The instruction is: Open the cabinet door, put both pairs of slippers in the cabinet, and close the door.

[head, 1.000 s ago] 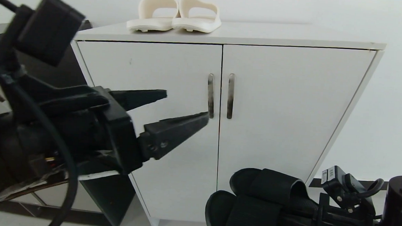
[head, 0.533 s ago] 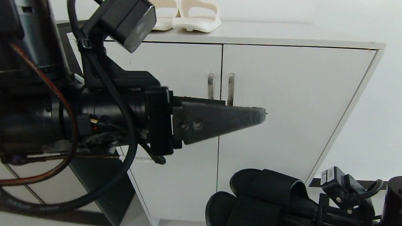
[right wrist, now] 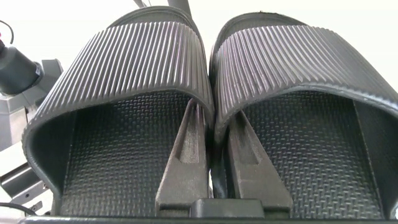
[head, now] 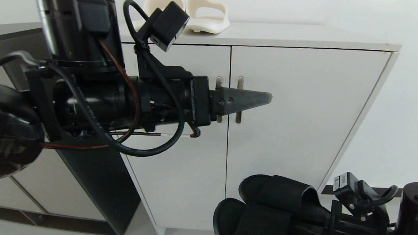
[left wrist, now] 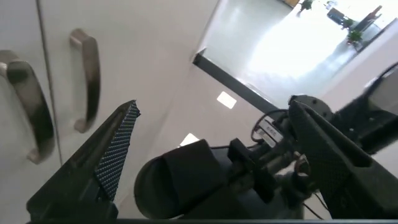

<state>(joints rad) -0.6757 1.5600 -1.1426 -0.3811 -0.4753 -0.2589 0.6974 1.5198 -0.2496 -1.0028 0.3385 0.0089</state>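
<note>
- Two pairs of slippers are well apart. The cream slippers (head: 203,15) sit side by side on top of the cabinet (head: 303,101), toward its left end. The black slippers (head: 268,210) are held low in front of the right door.
- Both doors are shut, with the two handles (head: 240,81) upright on either side of the centre seam.
- Seen side-on in the head view, the left gripper (head: 267,97) is one dark wedge crossing both handles at mid-height. Whether it touches them cannot be told from there.
- From the left wrist view, its fingers (left wrist: 118,146) stand wide apart with nothing between them. The handles lie to the outside of one finger (not in the gap).
- From the right wrist view, the right gripper (right wrist: 214,124) is clamped on the black slippers. One finger reaches under each strap, and together they pinch the slippers' touching inner walls.
- One dark shelf unit (head: 94,183) stands against the cabinet's left side.
</note>
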